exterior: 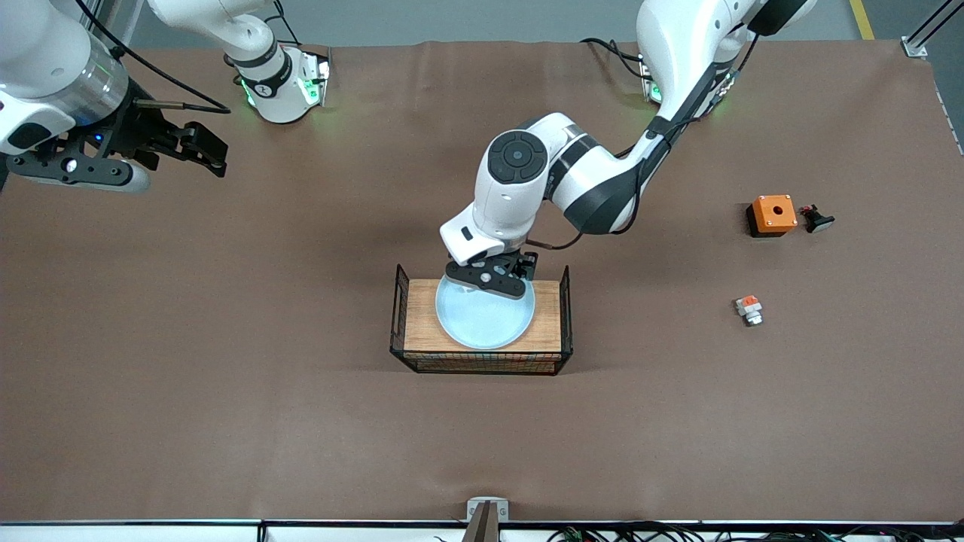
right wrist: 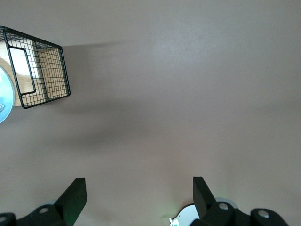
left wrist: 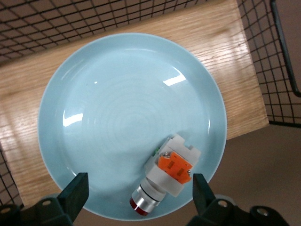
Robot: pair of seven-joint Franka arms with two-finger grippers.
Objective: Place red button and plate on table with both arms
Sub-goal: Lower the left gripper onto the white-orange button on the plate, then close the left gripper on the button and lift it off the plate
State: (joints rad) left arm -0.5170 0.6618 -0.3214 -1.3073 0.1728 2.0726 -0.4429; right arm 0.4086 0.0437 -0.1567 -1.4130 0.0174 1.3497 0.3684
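A: Looking down, the left claw (left wrist: 136,193) hangs wide open over the plate (left wrist: 117,94) on the rack (exterior: 482,327).
B: The red button (left wrist: 167,176) lies on the plate, right below its fingers.
A: The right claw (right wrist: 136,197) waits open above the counter (exterior: 226,421).

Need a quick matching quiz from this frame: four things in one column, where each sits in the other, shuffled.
1. plate
2. red button
3. orange box
4. left gripper

A. on the plate
B. open, over the plate's rim
C. on the rack
D. on the table, toward the left arm's end

Pairs: 1-C, 2-A, 3-D, 4-B
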